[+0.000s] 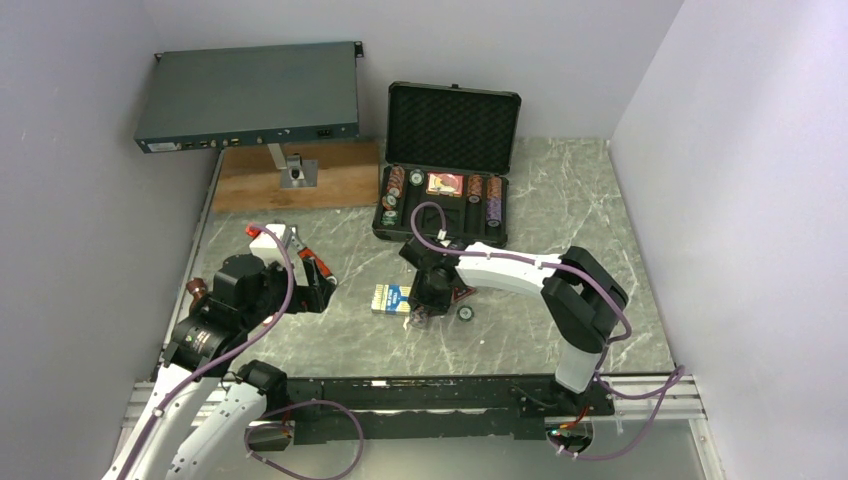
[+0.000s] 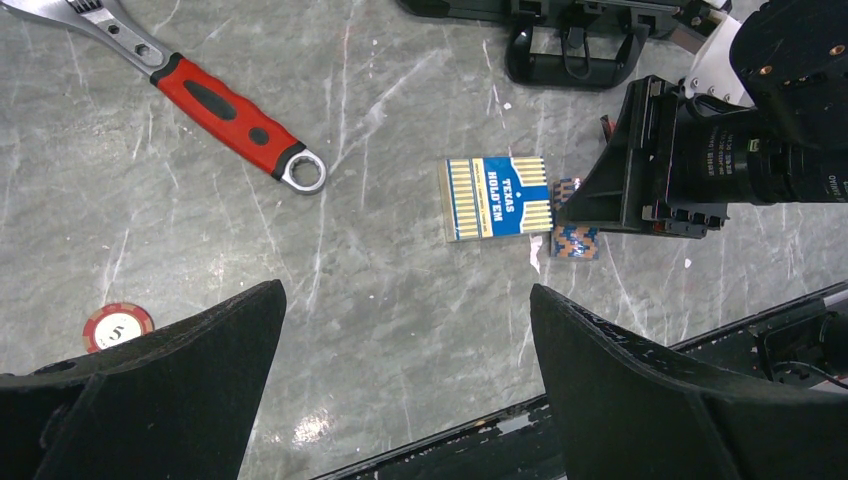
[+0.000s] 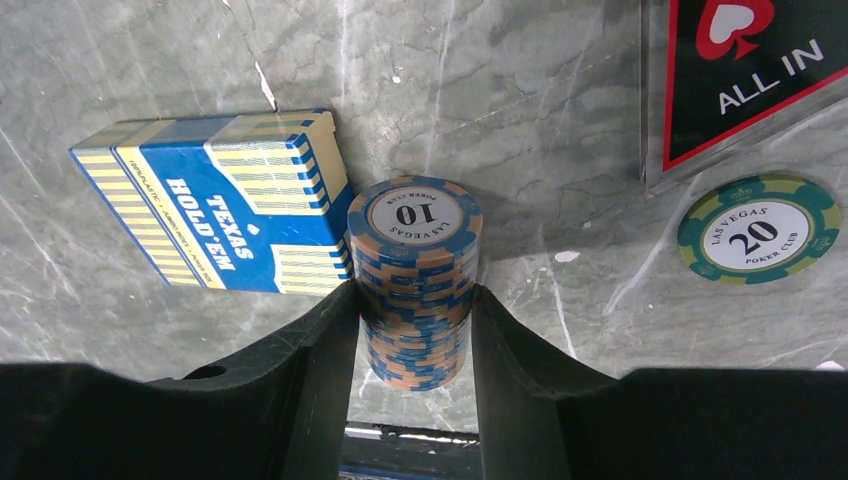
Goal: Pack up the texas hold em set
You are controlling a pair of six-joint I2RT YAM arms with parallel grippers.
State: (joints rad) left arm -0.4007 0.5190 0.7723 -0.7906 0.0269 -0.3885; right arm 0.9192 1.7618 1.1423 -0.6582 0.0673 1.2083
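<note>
The black case [image 1: 392,172] stands open at the back with chip rows in its foam. My right gripper [image 1: 418,316] is shut on a stack of blue-and-orange poker chips [image 3: 415,285], with a finger pressed on each side. The stack sits right beside the blue-yellow card box [image 3: 215,200], low over the table. The stack [image 2: 574,240] and the box [image 2: 497,197] also show in the left wrist view. The red triangular "ALL IN" token [image 3: 740,70] and a green 20 chip [image 3: 757,232] lie to the right. My left gripper [image 2: 407,290] is open and empty above the table. A red chip [image 2: 118,325] lies near its left finger.
A red-handled wrench [image 2: 235,115] lies on the table left of the card box. A large flat grey electronics box [image 1: 250,95] rests on a stand over a wooden board [image 1: 300,178] at the back left. Walls close in both sides.
</note>
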